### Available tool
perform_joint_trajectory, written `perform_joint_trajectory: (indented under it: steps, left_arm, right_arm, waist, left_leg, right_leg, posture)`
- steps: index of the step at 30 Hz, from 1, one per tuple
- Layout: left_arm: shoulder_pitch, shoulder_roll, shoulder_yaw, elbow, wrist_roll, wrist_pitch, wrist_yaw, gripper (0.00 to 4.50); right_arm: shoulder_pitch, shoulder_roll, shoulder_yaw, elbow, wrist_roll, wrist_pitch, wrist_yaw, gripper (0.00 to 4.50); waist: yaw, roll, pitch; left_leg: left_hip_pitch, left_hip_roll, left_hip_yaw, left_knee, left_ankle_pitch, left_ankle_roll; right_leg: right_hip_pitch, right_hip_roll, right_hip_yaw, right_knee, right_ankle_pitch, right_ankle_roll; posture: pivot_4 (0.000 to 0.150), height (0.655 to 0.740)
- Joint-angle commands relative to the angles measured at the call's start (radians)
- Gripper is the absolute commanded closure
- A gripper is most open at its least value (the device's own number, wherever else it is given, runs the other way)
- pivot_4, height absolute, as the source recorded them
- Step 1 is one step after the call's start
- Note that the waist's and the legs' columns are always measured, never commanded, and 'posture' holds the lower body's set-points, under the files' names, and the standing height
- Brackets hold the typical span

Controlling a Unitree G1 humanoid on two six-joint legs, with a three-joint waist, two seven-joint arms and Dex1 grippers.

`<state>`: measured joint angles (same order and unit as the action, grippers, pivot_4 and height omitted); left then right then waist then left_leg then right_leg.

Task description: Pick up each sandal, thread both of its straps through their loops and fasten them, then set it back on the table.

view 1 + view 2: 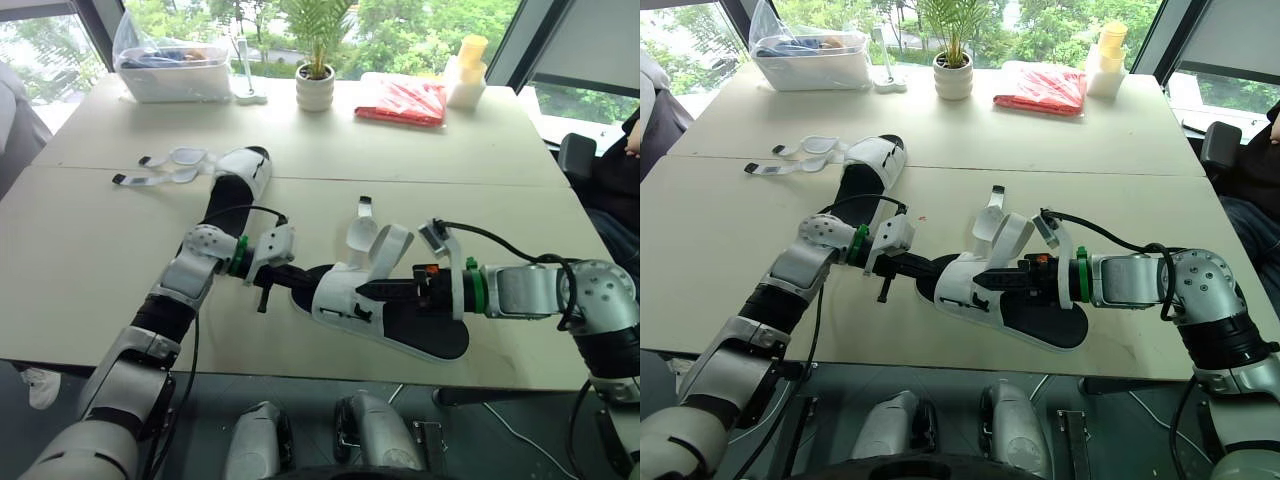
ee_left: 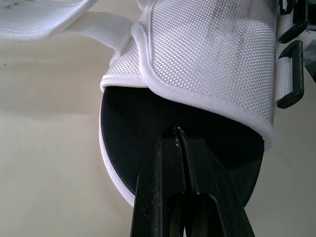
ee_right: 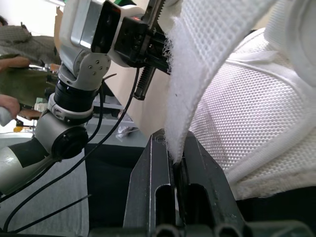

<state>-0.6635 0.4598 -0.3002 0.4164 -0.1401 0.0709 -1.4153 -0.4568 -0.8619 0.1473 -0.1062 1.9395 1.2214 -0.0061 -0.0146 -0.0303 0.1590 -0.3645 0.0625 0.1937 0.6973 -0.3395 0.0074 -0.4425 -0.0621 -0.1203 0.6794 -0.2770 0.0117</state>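
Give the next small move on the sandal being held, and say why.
Probably the right end effector should carry the white strap it is shut on toward a black loop. The left end effector rests closed on the black insole of the sandal, steadying it, and the straps stand loose, not yet threaded.

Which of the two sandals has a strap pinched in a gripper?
The nearer sandal: the right gripper pinches its strap, which stands raised. The farther sandal lies apart, its straps spread flat.

Both arms reach inward; L gripper [image 2: 178,132] fingers [image 2: 160,168] pressed together, R gripper [image 3: 176,146] fingers [image 3: 148,177] pinching a strap [image 3: 197,74].
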Motion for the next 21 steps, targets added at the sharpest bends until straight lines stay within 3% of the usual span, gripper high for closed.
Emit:
perform_joint_trajectory:
  steps: [1, 6, 16, 21]
  left_arm:
    - [0.013, 0.010, -0.005, 0.006, 0.018, -0.002, 0.009, 4.50]
    - [0.012, 0.014, -0.004, 0.011, 0.020, -0.007, 0.009, 4.50]
    - [0.012, 0.010, -0.003, 0.010, 0.020, -0.009, 0.014, 4.50]
    - [0.014, 0.011, -0.004, 0.009, 0.019, -0.008, 0.014, 4.50]
  right_arm:
    - [0.007, -0.007, 0.021, -0.021, 0.009, 0.019, -0.017, 4.42]
    - [-0.012, 0.011, 0.049, -0.031, -0.098, 0.045, -0.005, 4.42]
    - [-0.015, 0.046, 0.037, -0.190, -0.425, 0.042, 0.232, 4.42]
    - [-0.019, 0.057, -0.023, -0.240, -0.428, 0.035, 0.325, 4.42]
  waist:
    - [0.000, 0.000, 0.000]
    - [-0.001, 0.000, 0.000]
    - [-0.004, 0.000, 0.000]
    - [-0.005, 0.000, 0.000]
  left_leg:
    - [0.000, 0.000, 0.000, 0.000, 0.000, 0.000]
    - [-0.001, 0.000, -0.001, 0.000, 0.000, 0.000]
    - [-0.001, 0.000, -0.001, 0.000, 0.000, 0.000]
    - [-0.003, 0.000, -0.002, 0.000, 0.000, 0.000]
  right_leg:
    - [0.000, 0.000, 0.000, 0.000, 0.000, 0.000]
    - [0.000, 0.000, -0.001, 0.000, 0.000, 0.000]
    - [-0.001, 0.000, -0.001, -0.001, 0.000, 0.000]
    - [-0.002, 0.000, -0.002, -0.001, 0.000, 0.000]
  posture:
    - [0.150, 0.7278]
    - [0.150, 0.7278]
    - [0.150, 0.7278]
    - [0.150, 0.7278]
